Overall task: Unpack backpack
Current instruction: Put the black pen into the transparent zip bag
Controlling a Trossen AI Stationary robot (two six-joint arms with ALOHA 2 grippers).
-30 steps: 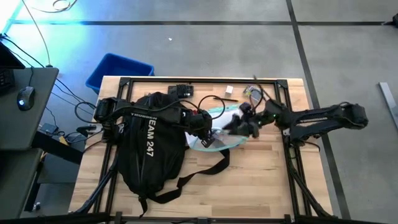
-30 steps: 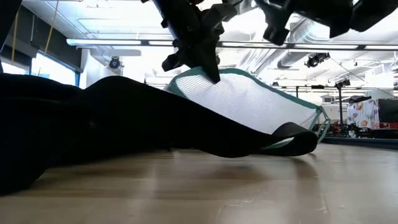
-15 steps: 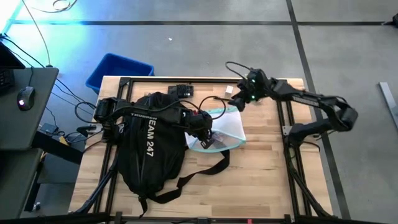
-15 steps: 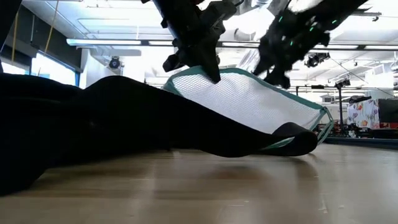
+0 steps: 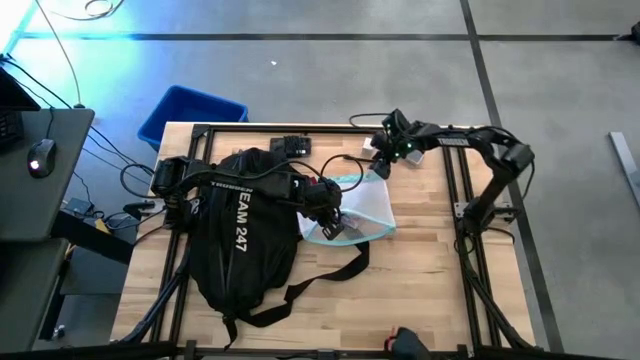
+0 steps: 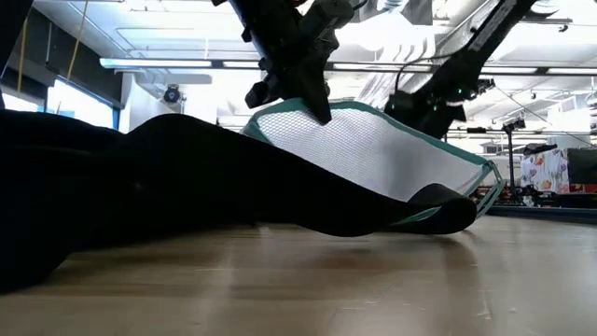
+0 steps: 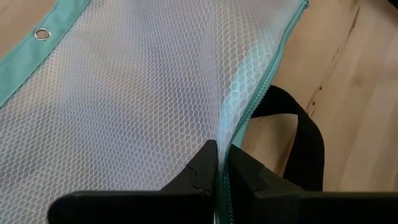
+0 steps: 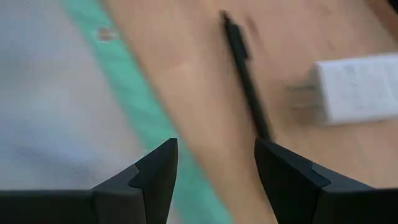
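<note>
Your left gripper (image 7: 217,163) has its fingers clenched on the mesh pouch (image 5: 362,208) beside the backpack (image 5: 240,235); right gripper (image 8: 214,165) hovers with fingers released.

A black backpack (image 5: 240,230) with white lettering lies on the pale wood worktop (image 5: 420,280) beside a white honeycomb-mesh pouch (image 7: 124,93) edged in teal, a blue bin (image 5: 190,112) upper left.

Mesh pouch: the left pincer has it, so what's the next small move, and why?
Probably hold the mesh pouch still while the right pincer reaches for the small things beside it. The left pincer is shut on its teal zipper edge, and one end still lies against the backpack. The right pincer is open and free.
</note>
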